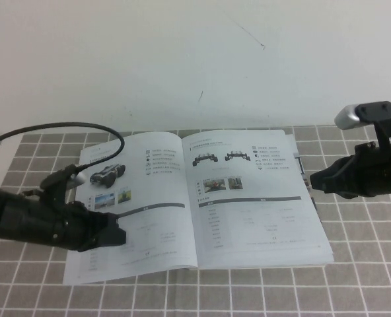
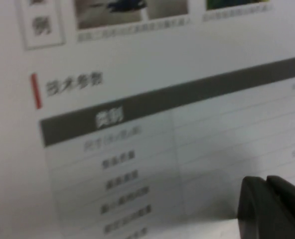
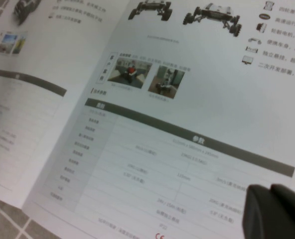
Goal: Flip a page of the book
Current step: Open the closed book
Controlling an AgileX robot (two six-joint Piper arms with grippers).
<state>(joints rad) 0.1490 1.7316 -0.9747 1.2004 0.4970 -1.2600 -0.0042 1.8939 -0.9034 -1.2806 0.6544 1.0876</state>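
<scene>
Left tool [image 1: 116, 234] is pressing, apparently closed, on the book's [image 1: 149, 218] left side. Right tool [image 1: 312, 179] is hovering closed beside the page [image 1: 248, 211]. Closed fingertips risk sliding off or creasing its edge.

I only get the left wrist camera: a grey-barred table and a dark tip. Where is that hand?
Observer: The left hand is over the left side of the open book, shut.
Operator: Is there another hand?
Observer: Yes, the right hand, also shut, is by the book's right edge.
Operator: What's on the page nearest it?
Observer: That page shows two black chassis, two small photos and a grey-barred table. It lies flat.
</scene>
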